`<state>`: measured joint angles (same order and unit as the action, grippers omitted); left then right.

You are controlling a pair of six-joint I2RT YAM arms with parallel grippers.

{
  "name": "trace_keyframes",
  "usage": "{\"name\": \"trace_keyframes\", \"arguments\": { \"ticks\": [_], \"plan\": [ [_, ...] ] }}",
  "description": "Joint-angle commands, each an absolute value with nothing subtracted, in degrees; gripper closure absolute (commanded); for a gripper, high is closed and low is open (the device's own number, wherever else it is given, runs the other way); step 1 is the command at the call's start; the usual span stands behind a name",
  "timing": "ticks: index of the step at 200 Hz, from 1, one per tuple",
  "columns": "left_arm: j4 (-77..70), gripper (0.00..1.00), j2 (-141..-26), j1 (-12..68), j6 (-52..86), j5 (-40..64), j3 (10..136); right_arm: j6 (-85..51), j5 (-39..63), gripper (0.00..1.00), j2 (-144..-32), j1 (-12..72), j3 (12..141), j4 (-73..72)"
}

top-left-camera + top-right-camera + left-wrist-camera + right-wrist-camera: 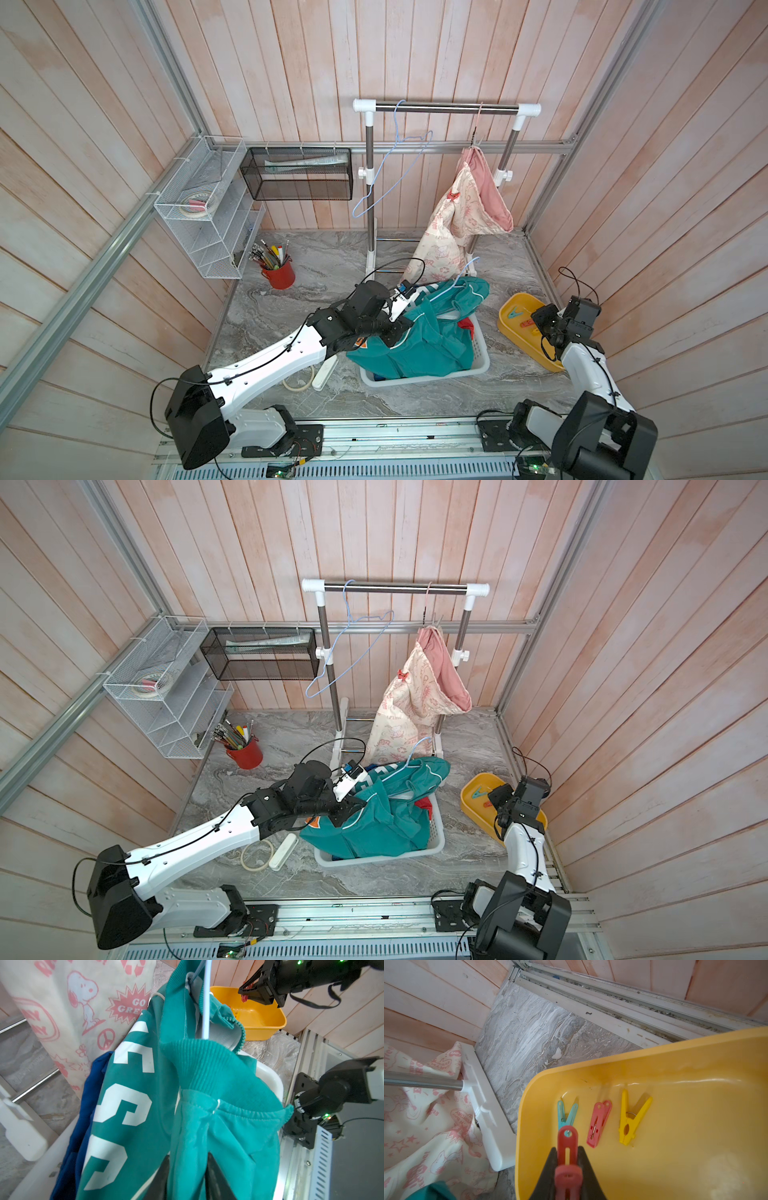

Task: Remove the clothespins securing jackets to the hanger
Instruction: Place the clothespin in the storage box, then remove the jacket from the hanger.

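The teal jacket [419,345] [207,1084] lies heaped in a white basket [482,365], with a blue wire hanger [206,1001] still in it. My left gripper [188,1167] [398,328] is shut on a fold of its fabric. A blue jacket [93,1095] lies beneath. The cream jacket [453,224] [407,708] hangs on the rack [446,107] with a red clothespin [452,195] [401,674] on it. My right gripper [568,1148] [540,322] is shut on a red clothespin [568,1138] above the yellow tub [675,1167] [509,311].
Teal [566,1113], coral [599,1124] and yellow [632,1118] pins lie in the tub. An empty blue hanger [395,166] hangs on the rack. At the left are a red pen cup [279,275], wire shelf [203,208], black mesh bin [297,174], and a tape ring [297,383].
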<state>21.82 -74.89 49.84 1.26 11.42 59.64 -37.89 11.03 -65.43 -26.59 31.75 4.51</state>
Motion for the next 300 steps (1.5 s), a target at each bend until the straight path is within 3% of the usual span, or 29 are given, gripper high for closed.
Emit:
{"name": "trace_keyframes", "arguments": {
  "ticks": [1, 21, 56, 77, 122, 183, 219, 254, 300],
  "plan": [
    [19.52, 0.80, -75.11, 50.18, 0.93, 11.69, 58.55, -36.62, 10.29, 0.83, -68.16, -28.13, 32.18, 1.68],
    [18.41, 0.87, -74.84, 50.17, 0.81, 11.69, 57.53, -36.02, 10.76, 0.77, -69.87, -28.87, 31.93, 0.96],
    [17.37, 0.95, -74.40, 50.19, 1.14, 12.01, 56.64, -33.84, 11.45, 0.52, -69.94, -29.01, 32.74, 1.97],
    [17.26, 0.99, -74.22, 50.19, 1.49, 11.74, 56.26, -32.75, 13.15, 0.49, -67.53, -28.21, 34.04, 3.64],
    [17.00, 1.00, -74.25, 49.69, 2.41, 10.62, 56.07, -25.29, 12.07, 0.53, -55.58, -9.66, 37.79, 2.51],
    [16.50, 1.00, -74.88, 48.61, 2.85, 11.60, 55.89, -21.11, 23.87, 0.36, -44.12, 9.13, 37.65, -5.24],
    [16.07, 1.00, -75.58, 48.24, 3.41, 12.84, 56.17, -16.40, 19.58, 0.35, -46.58, 21.23, 42.23, -3.35],
    [15.78, 1.00, -74.64, 48.25, 3.02, 13.10, 55.73, -14.44, 15.66, 0.35, -50.39, 25.47, 44.83, -3.83],
    [15.45, 1.00, -73.94, 48.25, 2.88, 13.22, 55.25, -13.00, 12.28, 0.54, -56.26, 26.10, 48.20, -3.58]
  ]
}}
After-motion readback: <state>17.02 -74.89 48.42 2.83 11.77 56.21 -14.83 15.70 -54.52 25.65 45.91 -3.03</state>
